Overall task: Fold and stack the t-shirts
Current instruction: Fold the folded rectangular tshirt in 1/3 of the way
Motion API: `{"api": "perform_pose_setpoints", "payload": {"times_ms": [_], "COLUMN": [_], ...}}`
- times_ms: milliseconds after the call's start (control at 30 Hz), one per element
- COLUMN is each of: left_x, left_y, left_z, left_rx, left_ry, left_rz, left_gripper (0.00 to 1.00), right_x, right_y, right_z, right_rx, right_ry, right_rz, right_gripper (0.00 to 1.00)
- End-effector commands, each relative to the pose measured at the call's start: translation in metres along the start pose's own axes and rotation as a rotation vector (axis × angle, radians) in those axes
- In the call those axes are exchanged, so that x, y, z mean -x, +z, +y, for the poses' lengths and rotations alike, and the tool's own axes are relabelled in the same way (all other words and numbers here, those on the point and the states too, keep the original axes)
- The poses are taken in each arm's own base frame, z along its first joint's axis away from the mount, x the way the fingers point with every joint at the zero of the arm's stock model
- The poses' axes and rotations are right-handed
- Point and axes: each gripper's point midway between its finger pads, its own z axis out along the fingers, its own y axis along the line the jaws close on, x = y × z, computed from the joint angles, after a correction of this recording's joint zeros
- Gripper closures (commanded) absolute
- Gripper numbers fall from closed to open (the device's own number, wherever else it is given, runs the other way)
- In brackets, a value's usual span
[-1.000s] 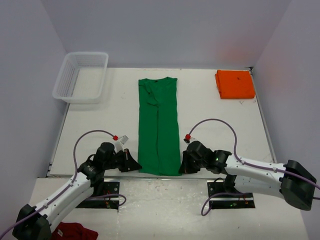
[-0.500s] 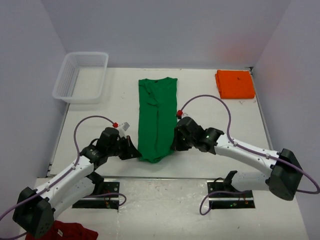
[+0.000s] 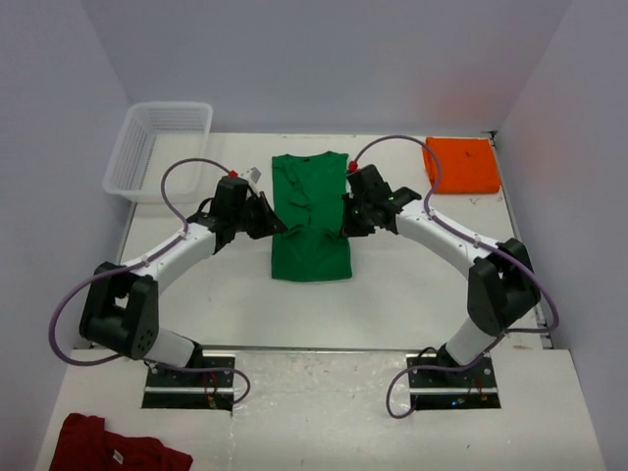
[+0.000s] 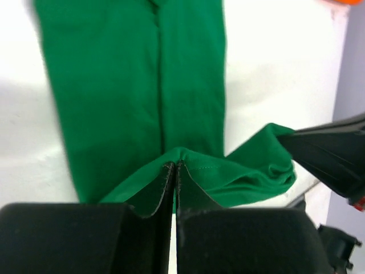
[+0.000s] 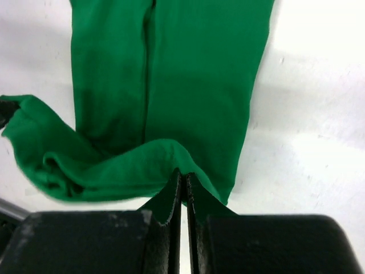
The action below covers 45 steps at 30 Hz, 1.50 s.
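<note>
The green t-shirt point(image 3: 310, 253) lies lengthwise mid-worktop point(image 3: 196, 280), its near hem raised and doubled over toward the collar. The left pincer point(image 3: 279, 230) is clenched on the hem's left corner and the right pincer point(image 3: 344, 229) on its right corner, with the cloth sagging between them. The orange t-shirt point(image 3: 461, 165) sits folded at the worktop's far right corner.

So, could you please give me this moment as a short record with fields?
green shirt: centre, lower half doubled up over itself
left end effector: shut on green shirt's hem
right end effector: shut on green shirt's hem
orange shirt: folded, far right corner
basket: far left corner
red garment: near left edge
</note>
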Motion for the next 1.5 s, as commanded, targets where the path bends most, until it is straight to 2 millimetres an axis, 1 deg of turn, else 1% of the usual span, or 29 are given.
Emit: {"api": "perform_pose_setpoints", "payload": {"times_ms": [0,167,200,333,367,400,433,467,500,567,600,667,733,767,833,867,900,933,967,1033,1067,1100,1200,1233,1300,1333,1367,1400,1467], "left_x": [0.044,0.071,0.070,0.082,0.076,0.082,0.082,0.075,0.080,0.073,0.075,0.079,0.090,0.102,0.116,0.134,0.136,0.150,0.151,0.147,0.143,0.130,0.104,0.095,0.079,0.075,0.073,0.067,0.059], "left_y": [0.010,0.025,0.034,0.060,0.073,0.077,0.084,0.094,0.098,0.111,0.114,0.115,0.111,0.102,0.090,0.074,0.068,0.053,0.048,0.041,0.041,0.044,0.050,0.053,0.059,0.060,0.060,0.060,0.063], "left_z": [0.007,0.025,0.032,0.040,0.052,0.054,0.058,0.068,0.067,0.075,0.075,0.084,0.084,0.084,0.080,0.072,0.067,0.055,0.048,0.033,0.030,0.027,0.016,0.011,0.000,0.001,0.001,0.004,-0.001], "left_rx": [0.007,0.037,0.044,0.056,0.074,0.078,0.087,0.100,0.088,0.092,0.089,0.129,0.155,0.196,0.220,0.252,0.266,0.275,0.271,0.251,0.247,0.239,0.157,0.114,0.050,0.060,0.064,0.065,0.014], "left_ry": [0.049,0.048,0.044,0.089,0.077,0.084,0.083,0.074,0.082,0.078,0.087,0.104,0.145,0.162,0.211,0.237,0.270,0.294,0.313,0.350,0.355,0.366,0.347,0.348,0.362,0.363,0.363,0.350,0.346], "left_rz": [-0.080,-0.100,-0.074,-0.057,-0.024,-0.029,-0.027,0.002,0.005,0.035,0.035,0.023,-0.015,-0.064,-0.116,-0.190,-0.214,-0.283,-0.297,-0.300,-0.290,-0.267,-0.200,-0.171,-0.128,-0.123,-0.121,-0.110,-0.088], "left_gripper": [1.00,1.00,1.00,1.00,1.00,1.00,1.00,1.00,1.00,1.00,1.00,1.00,1.00,1.00,1.00,1.00,0.99,0.96,0.94,0.93,0.93,0.93,0.93,0.93,0.93,0.94,0.98,1.00,1.00], "right_x": [0.025,0.050,0.059,0.066,0.069,0.079,0.077,0.077,0.086,0.083,0.091,0.092,0.105,0.110,0.127,0.135,0.143,0.145,0.146,0.148,0.138,0.139,0.115,0.117,0.098,0.098,0.089,0.083,0.069], "right_y": [0.005,0.021,0.021,0.047,0.052,0.053,0.068,0.071,0.073,0.087,0.089,0.102,0.104,0.104,0.098,0.093,0.084,0.079,0.073,0.053,0.051,0.036,0.029,0.020,0.022,0.017,0.020,0.021,0.026], "right_z": [-0.001,-0.007,-0.003,-0.014,-0.014,-0.011,-0.016,-0.019,-0.016,-0.025,-0.023,-0.034,-0.046,-0.051,-0.062,-0.067,-0.069,-0.070,-0.068,-0.062,-0.060,-0.051,-0.037,-0.028,-0.018,-0.011,-0.007,-0.003,0.009], "right_rx": [0.013,0.008,0.023,0.001,0.008,0.021,0.008,-0.001,0.006,-0.015,-0.012,-0.050,-0.101,-0.120,-0.159,-0.175,-0.187,-0.192,-0.191,-0.185,-0.169,-0.150,-0.075,-0.036,0.018,0.047,0.067,0.090,0.172], "right_ry": [-0.041,-0.031,-0.030,-0.011,-0.016,-0.015,-0.009,-0.007,-0.005,0.008,0.003,0.000,-0.008,-0.019,-0.019,-0.026,-0.026,-0.031,-0.033,-0.029,-0.036,-0.047,-0.054,-0.055,-0.045,-0.051,-0.055,-0.049,-0.040], "right_rz": [-0.002,0.011,0.004,0.046,0.051,0.036,0.062,0.083,0.068,0.103,0.091,0.101,0.064,0.052,0.005,-0.018,-0.046,-0.051,-0.055,-0.072,-0.049,-0.073,-0.025,-0.050,-0.018,-0.034,-0.009,0.012,0.061], "right_gripper": [1.00,1.00,1.00,1.00,1.00,1.00,1.00,1.00,1.00,1.00,1.00,0.75,0.64,0.55,0.52,0.49,0.48,0.47,0.46,0.43,0.41,0.38,0.32,0.32,0.33,0.51,0.79,1.00,1.00]}}
